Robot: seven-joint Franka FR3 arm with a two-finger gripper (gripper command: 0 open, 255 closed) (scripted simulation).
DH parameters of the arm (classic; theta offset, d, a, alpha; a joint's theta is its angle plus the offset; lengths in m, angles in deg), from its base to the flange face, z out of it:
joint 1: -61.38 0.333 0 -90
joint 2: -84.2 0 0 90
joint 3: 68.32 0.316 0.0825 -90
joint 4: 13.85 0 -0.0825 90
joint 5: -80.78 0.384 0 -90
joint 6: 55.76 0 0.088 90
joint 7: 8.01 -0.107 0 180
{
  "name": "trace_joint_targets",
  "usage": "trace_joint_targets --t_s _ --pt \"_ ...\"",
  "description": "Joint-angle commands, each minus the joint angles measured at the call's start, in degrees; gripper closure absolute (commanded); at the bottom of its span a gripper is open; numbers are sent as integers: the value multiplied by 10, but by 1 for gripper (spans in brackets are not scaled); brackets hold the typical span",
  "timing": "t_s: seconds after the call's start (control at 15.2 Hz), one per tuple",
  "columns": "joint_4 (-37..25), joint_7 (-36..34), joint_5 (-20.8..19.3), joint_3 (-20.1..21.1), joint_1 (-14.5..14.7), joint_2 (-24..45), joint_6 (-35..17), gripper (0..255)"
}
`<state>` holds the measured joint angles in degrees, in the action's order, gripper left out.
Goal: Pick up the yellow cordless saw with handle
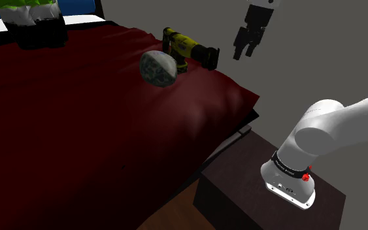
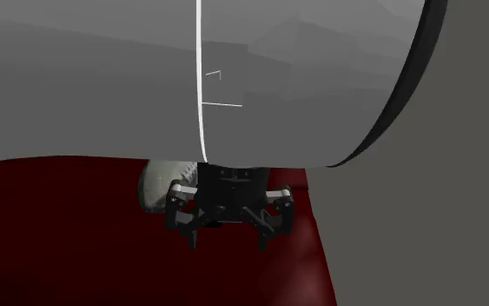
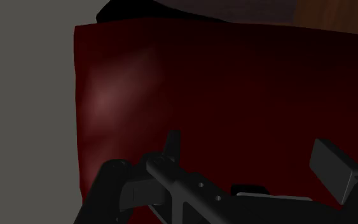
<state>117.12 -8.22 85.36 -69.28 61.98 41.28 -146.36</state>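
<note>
So the gripper hangs in the air at the upper middle of the shoulder view, wide open with nothing in it. The wrist view backs that up: the 2 fingers stand well apart, with the dark red bed cover under them. The yellow-and-black saw lies on that cover near the bed's far edge, left of the gripper in the shoulder view and lower. Just in front of it sits a mottled grey round thing. I can't tell whether the 2 touch.

What I'd worry about:

1. That round thing crowds one end of the saw, so a sloppy approach could clip it and knock the saw askew.
2. The saw is close to the edge, so a nudge instead of a clean clamp might shove it off the bed.
3. The cover looks soft and rumpled, so the saw may rock as the fingers close, and a grab away from the handle could let the heavy end swing.
</note>
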Motion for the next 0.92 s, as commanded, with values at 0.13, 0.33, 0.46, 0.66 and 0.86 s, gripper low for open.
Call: trace_joint_targets --t_s 0.13,0.33,0.46,0.66,0.86 --pt "-36 -8 2 3 0 51 -10 0" --pt "-95 -20 4 7 -1 126 -20 0" --pt "-138 -28 5 10 -2 175 -22 0" --pt "-209 -40 5 12 -3 250 -19 0" --pt "-288 -52 5 14 -3 326 -8 0"
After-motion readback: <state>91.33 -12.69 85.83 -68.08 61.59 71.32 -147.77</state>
